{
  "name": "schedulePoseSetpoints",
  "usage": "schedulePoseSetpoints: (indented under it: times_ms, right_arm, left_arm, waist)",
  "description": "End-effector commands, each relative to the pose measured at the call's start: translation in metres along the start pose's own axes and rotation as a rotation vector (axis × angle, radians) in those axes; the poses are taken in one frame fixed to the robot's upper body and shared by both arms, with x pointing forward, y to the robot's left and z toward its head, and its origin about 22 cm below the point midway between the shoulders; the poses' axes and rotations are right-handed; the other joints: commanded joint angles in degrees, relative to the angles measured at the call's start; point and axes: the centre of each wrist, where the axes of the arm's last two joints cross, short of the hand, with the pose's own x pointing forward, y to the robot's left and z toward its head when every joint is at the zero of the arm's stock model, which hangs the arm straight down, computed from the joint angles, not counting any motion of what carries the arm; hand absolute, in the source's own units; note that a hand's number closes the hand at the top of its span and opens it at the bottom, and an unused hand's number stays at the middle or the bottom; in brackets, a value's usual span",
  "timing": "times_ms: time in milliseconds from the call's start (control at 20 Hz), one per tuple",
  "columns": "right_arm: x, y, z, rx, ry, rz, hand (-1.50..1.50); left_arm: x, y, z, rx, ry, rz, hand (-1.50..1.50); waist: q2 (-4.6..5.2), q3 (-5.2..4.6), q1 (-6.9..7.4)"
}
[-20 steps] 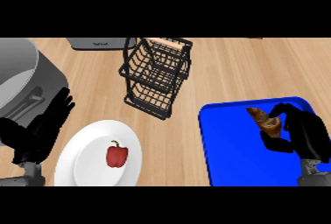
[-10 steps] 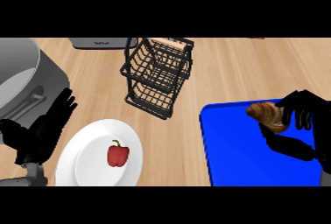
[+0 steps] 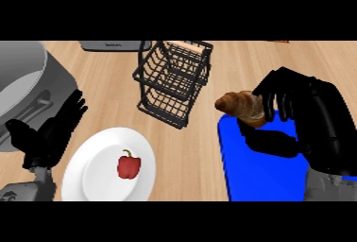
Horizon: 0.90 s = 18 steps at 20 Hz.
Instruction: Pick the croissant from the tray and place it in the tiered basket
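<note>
A brown croissant is held above the upper left corner of the blue tray, with my right hand shut on it, fingers over its right side and thumb beneath. The black wire tiered basket stands just left of the croissant, on the wooden counter. My left hand rests open at the left edge, fingers up.
A white plate with a red bell pepper lies at the lower left. A large grey pot stands at the far left. A grey appliance sits at the back, left of the basket.
My right hand has lifted the croissant off the tray and carried it left and upward, closer to the basket. The left hand has stayed put.
</note>
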Motion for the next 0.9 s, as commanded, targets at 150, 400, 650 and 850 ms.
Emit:
schedulePoseSetpoints:
  times_ms: [150, 400, 650, 850]
  right_arm:
    - [0.072, 0.04, -0.026, 0.029, 0.004, -0.033, 1.5]
    - [0.098, 0.049, -0.087, 0.048, 0.047, -0.033, 1.5]
    - [0.089, 0.093, -0.083, 0.069, 0.094, -0.002, 1.5]
    - [0.084, 0.1, -0.096, 0.118, 0.138, 0.008, 1.5]
  left_arm:
    - [0.004, 0.008, -0.006, -0.006, 0.01, -0.001, 0.0]
    - [-0.005, 0.007, 0.013, -0.002, -0.015, 0.003, 0.0]
    - [0.007, -0.003, 0.011, 0.002, -0.004, -0.006, 0.0]
    - [0.006, -0.005, 0.01, -0.02, -0.01, 0.003, 0.0]
  waist:
    - [0.03, 0.03, 0.07]
    - [0.14, 0.02, 0.86]
    - [0.09, 0.05, 0.51]
    - [0.06, 0.05, 0.27]
